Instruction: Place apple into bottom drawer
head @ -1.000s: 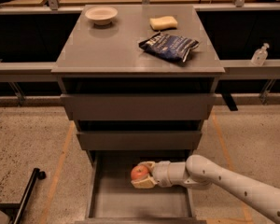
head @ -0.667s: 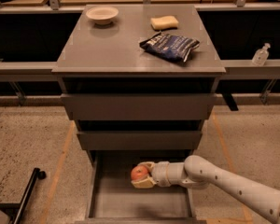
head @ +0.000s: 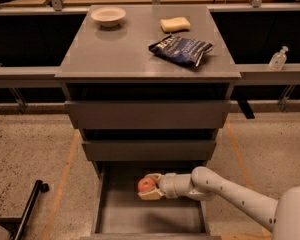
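The bottom drawer (head: 120, 219) of the grey cabinet stands pulled open, a plain grey box with a flat floor. My gripper (head: 149, 186) reaches in from the right on a white arm and is inside the drawer, over the back part of its floor. It is shut on the apple (head: 146, 184), a small red-orange fruit held between the two pale fingers (head: 151, 195). I cannot tell whether the apple touches the drawer floor.
Two wider grey drawers (head: 147, 114) sit closed above. On the cabinet top lie a white bowl (head: 108, 16), a yellow sponge (head: 175, 24) and a dark blue chip bag (head: 180, 49). A clear bottle (head: 278, 59) stands on the right ledge. A black bar (head: 27, 211) lies on the floor at left.
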Tool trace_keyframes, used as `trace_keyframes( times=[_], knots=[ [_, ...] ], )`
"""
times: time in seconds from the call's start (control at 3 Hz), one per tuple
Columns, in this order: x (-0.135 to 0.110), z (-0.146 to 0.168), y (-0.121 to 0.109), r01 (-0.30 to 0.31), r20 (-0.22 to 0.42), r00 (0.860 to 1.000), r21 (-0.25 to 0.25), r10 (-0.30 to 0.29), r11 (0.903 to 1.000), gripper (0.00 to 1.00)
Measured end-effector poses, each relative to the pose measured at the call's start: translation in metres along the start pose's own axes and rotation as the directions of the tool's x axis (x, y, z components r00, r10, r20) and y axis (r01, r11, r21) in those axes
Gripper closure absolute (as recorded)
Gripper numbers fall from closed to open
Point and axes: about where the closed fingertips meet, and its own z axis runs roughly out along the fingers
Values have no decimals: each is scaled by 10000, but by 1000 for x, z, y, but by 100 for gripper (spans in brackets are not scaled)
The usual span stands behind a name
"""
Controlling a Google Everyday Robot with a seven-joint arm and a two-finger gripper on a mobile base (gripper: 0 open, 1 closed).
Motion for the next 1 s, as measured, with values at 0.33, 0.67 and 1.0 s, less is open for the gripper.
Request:
trace_keyframes(
  times=[0.33, 0.67, 1.0],
  knots=[
    [8, 8, -1, 241, 167, 9996, 127, -243, 9996, 100],
    [27, 36, -9, 602, -107, 9981, 210, -600, 9980, 100],
    [77, 96, -13, 158, 50, 9999, 252, -159, 9996, 100]
  ],
)
